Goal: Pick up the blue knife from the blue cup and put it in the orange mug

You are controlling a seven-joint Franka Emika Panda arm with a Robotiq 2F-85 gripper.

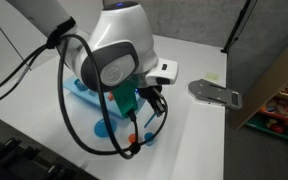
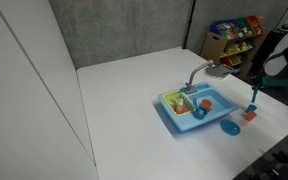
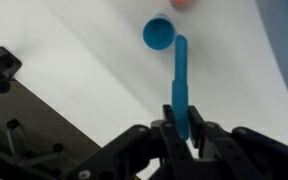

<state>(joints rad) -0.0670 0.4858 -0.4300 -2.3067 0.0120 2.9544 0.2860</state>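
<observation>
Wrist view: my jaws are clamped on the near end of the blue knife (image 3: 180, 85), which points straight ahead of them. Beside its far tip sits the blue cup (image 3: 159, 33); the orange mug (image 3: 184, 3) lies just beyond.

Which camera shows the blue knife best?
The wrist view: the blue knife runs up mid-frame, its lower end clamped in the end effector, its tip near the blue cup. In an exterior view it is only a tiny blue sliver; in an exterior view crowded by the arm, it shows below the gripper.
</observation>
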